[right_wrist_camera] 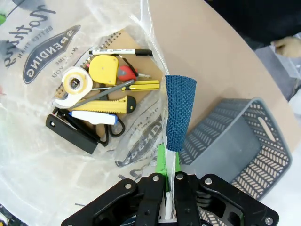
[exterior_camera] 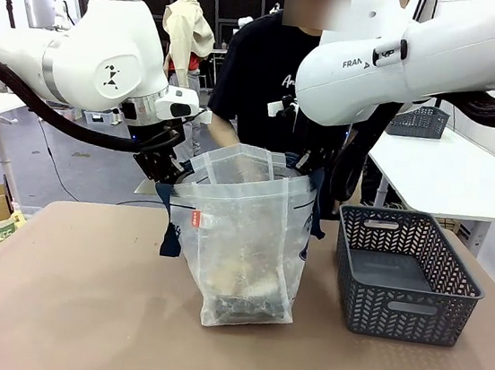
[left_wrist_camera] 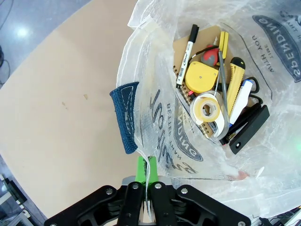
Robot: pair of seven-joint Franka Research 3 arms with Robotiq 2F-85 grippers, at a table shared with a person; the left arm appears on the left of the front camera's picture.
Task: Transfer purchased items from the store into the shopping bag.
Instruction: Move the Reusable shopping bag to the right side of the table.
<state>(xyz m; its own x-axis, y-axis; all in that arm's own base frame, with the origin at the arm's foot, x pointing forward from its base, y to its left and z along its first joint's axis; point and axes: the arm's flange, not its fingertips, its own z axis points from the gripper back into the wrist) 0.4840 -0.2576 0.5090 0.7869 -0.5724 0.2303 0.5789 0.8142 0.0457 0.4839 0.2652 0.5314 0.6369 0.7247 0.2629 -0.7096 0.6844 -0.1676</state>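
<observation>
The shopping bag (exterior_camera: 245, 239) stands upright on the table's middle, clear plastic with navy handles and a red tag. My left gripper (exterior_camera: 166, 168) is shut on the bag's left rim (left_wrist_camera: 146, 169), beside a hanging navy handle (left_wrist_camera: 125, 117). My right gripper (right_wrist_camera: 168, 167) is shut on the opposite rim, next to the other handle (right_wrist_camera: 178, 110). Both hold the mouth wide. Inside lie a tape measure (left_wrist_camera: 201, 76), a tape roll (left_wrist_camera: 207, 109), a marker (left_wrist_camera: 187, 47), a yellow utility knife (left_wrist_camera: 235, 75), a screwdriver (right_wrist_camera: 141, 85), a notebook and a black flat item (left_wrist_camera: 249, 129).
A dark grey mesh basket (exterior_camera: 404, 275), with nothing in it, stands right of the bag. A person in a black shirt (exterior_camera: 269, 79) stands at the far side, one hand (exterior_camera: 227, 133) near the bag's top. Bare tan table (exterior_camera: 62, 298) lies to the left and front.
</observation>
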